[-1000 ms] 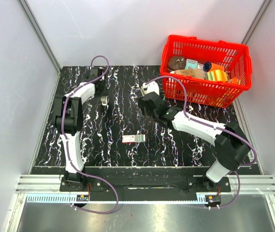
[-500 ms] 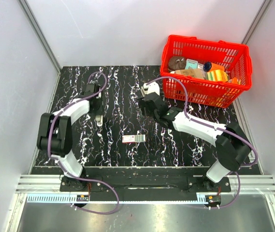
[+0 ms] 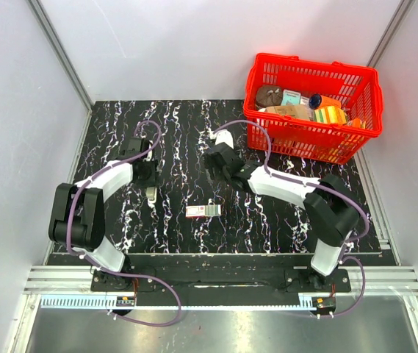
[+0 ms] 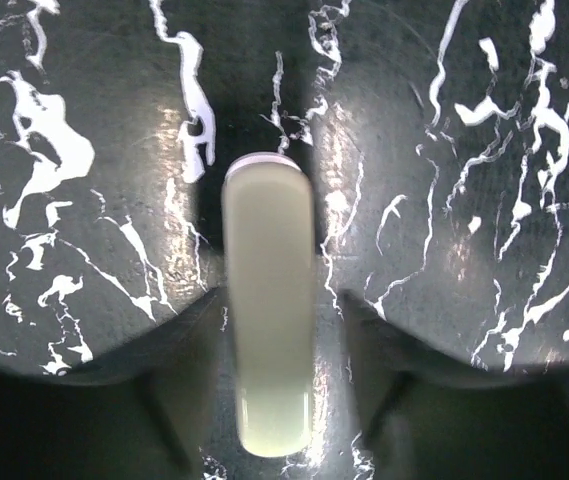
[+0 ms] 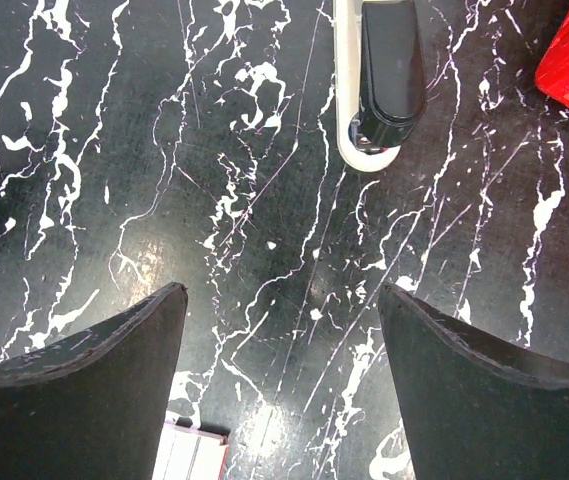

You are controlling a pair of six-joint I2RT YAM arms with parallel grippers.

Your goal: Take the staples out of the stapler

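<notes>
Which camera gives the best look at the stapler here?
The left wrist view: the stapler fills the middle of the frame, large and lengthwise. The top view shows it only as a tiny pale sliver. The right wrist view misses it.

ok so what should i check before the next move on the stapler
1. stapler between the left claw fingers: ok
2. grip on it firm: cannot tell
3. right claw open with nothing in it: ok
4. staples out of the stapler: cannot tell, none in view
5. red-and-white box apart from both claws: ok
</notes>
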